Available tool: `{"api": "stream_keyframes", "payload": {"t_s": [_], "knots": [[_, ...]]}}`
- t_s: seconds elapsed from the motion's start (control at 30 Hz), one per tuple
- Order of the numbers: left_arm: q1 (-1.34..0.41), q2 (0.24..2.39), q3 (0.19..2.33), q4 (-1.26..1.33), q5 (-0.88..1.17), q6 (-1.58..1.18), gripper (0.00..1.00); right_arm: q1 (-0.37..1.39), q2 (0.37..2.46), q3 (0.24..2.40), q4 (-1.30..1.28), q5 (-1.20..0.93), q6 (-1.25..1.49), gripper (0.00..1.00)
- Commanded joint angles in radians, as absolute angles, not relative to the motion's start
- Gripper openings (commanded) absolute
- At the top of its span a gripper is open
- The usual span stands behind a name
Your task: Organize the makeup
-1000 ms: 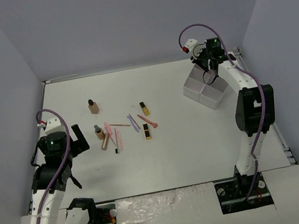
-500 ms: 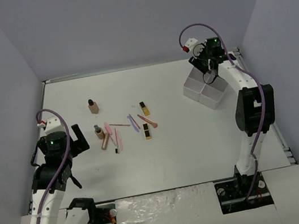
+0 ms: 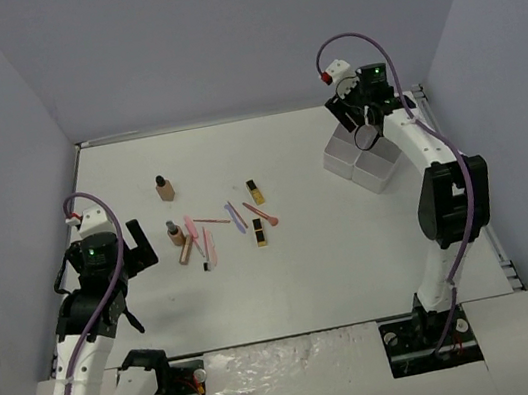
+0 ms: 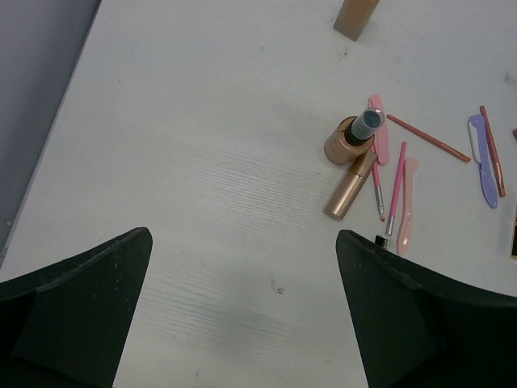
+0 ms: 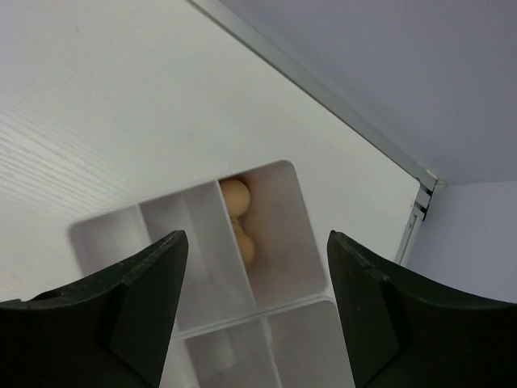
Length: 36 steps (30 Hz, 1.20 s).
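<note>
Top camera: the right pincer (image 3: 368,127) hangs over the far part of the white tray (image 3: 369,168), at the right rear of the table (image 3: 333,247). The left pincer (image 3: 129,248) hovers well above the table, near the loose makeup (image 3: 216,228) scattered left of centre. One tan bottle (image 3: 164,187) stands apart, behind the rest.

Left wrist camera: its jaws gape wide and empty. Ahead of them a second bottle (image 4: 354,136) stands upright, with a gold tube (image 4: 347,190) lying just beside it and pink pencils (image 4: 395,190) next to that.

Right wrist camera: the jaws are spread with nothing between them, directly above two beige sponges (image 5: 235,194) lying together in one compartment. I judge the sponge step finished. For the next move I'd lift clear of the tray walls, then fetch a bottle or one of the lipsticks (image 3: 256,192) and aim for an unfilled compartment.
</note>
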<state>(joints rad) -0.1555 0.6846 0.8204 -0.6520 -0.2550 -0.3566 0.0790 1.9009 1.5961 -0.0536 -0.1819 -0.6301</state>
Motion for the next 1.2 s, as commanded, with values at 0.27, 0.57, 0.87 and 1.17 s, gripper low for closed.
{"api": "stream_keyframes", "payload": {"t_s": [0.27, 0.57, 0.87, 1.17], "knots": [[-0.147, 0.691, 0.857, -0.606, -0.258, -0.360, 0.97, 0.428, 1.734, 1.541, 0.007, 0.007, -0.021, 0.81], [-0.149, 0.714, 0.864, -0.617, -0.260, -0.362, 0.97, 0.545, 1.905, 1.588, -0.044, 0.015, 0.127, 0.82], [-0.148, 0.717, 0.866, -0.615, -0.258, -0.363, 0.97, 0.608, 1.992, 1.547, -0.046, -0.068, 0.119, 0.71], [-0.148, 0.718, 0.865, -0.614, -0.252, -0.362, 0.97, 0.612, 1.986, 1.475, -0.046, -0.110, 0.042, 0.55]]}}
